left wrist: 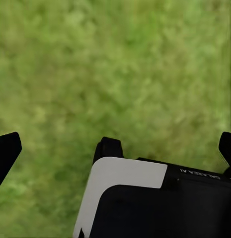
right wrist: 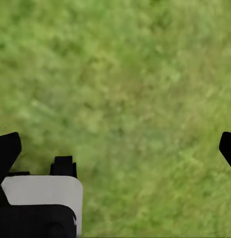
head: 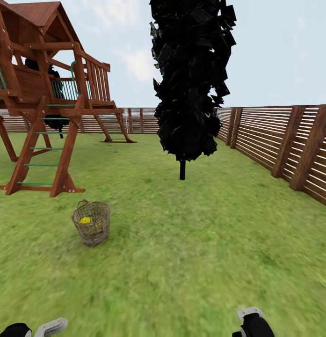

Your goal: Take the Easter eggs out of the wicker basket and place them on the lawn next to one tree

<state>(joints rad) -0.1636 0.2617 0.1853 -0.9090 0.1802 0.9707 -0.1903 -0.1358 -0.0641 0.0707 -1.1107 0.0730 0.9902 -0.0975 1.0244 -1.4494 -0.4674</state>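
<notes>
Easter eggs point(head: 85, 220) show as a yellow patch inside the wicker basket point(head: 91, 228), which stands on the lawn point(head: 191, 248) ahead to our left, near the wooden play tower point(head: 46, 93) and well apart from the black-leaved tree point(head: 191, 79) by the slatted fence point(head: 284, 140). Our left hand point(left wrist: 115, 148) and right hand point(right wrist: 115, 148) hang over bare grass, fingertips spread wide, holding nothing.
</notes>
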